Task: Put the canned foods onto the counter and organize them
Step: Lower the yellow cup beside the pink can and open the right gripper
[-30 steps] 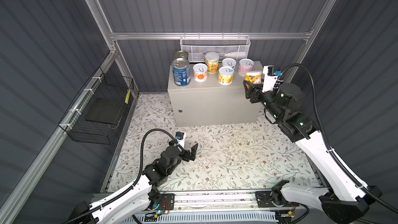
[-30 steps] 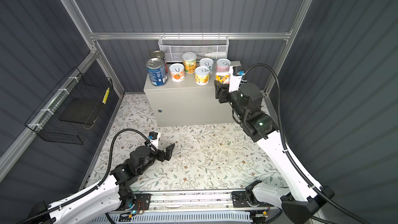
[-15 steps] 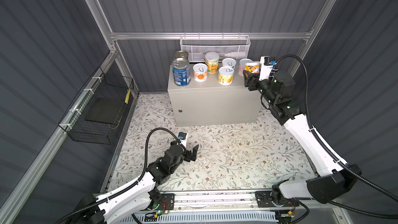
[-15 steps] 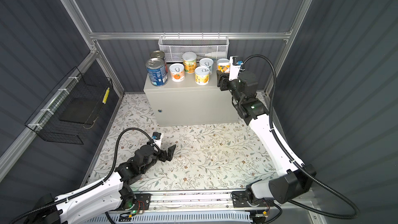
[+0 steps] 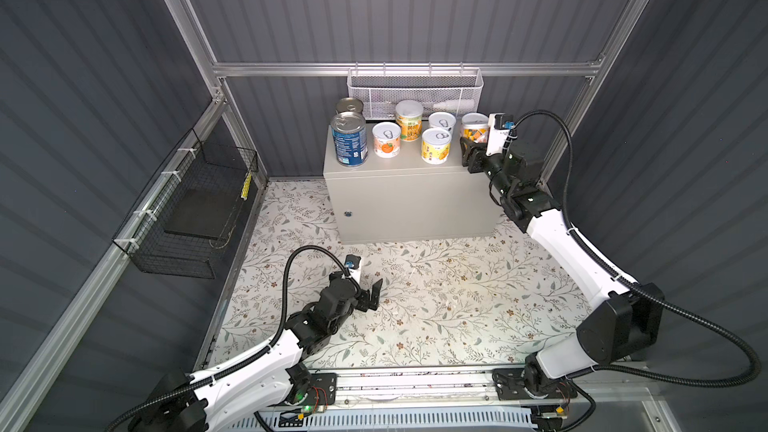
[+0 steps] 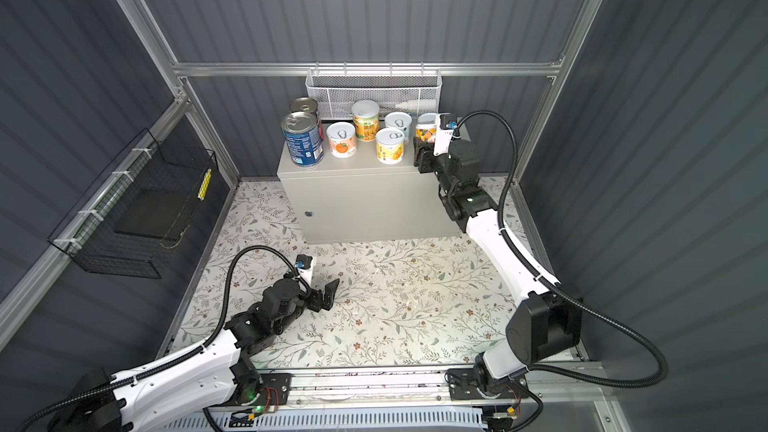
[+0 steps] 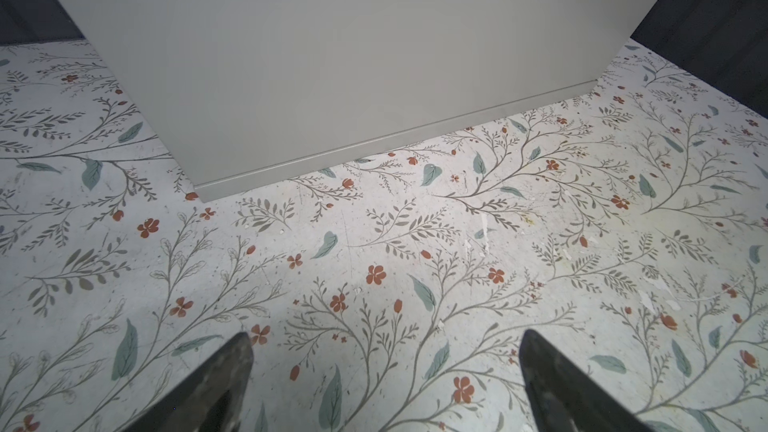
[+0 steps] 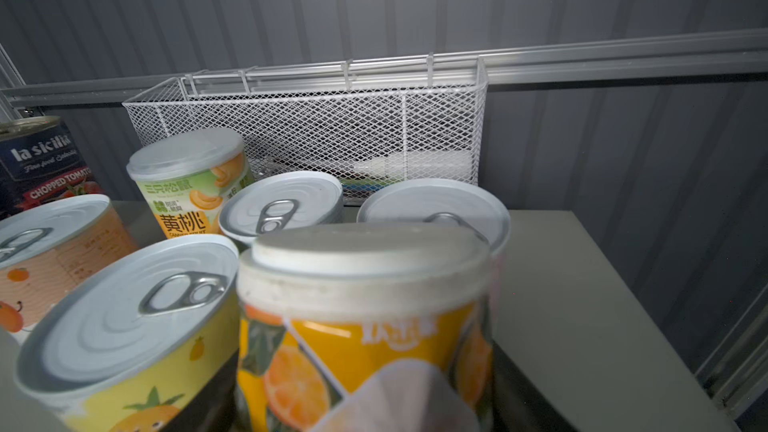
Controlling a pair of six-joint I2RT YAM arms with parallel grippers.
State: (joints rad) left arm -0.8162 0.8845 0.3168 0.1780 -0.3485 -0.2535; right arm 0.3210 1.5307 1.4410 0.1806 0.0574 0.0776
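Over the desk (image 5: 407, 201), the right hand (image 5: 471, 151) clamps an orange-labelled can (image 5: 473, 124) beside a yellow-labelled can (image 5: 435, 149), while the left hand (image 5: 372, 295) hovers wide over the floor (image 5: 449, 309).

orange can (image 5: 473, 130) moved inward, over counter (image 5: 415, 201)

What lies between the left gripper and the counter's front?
Only bare floral floor, shown in the left wrist view; the open left gripper is apart from the counter.

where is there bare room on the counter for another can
On the counter, bare: the right end past the held orange can. Crowded: the back row below the white basket.
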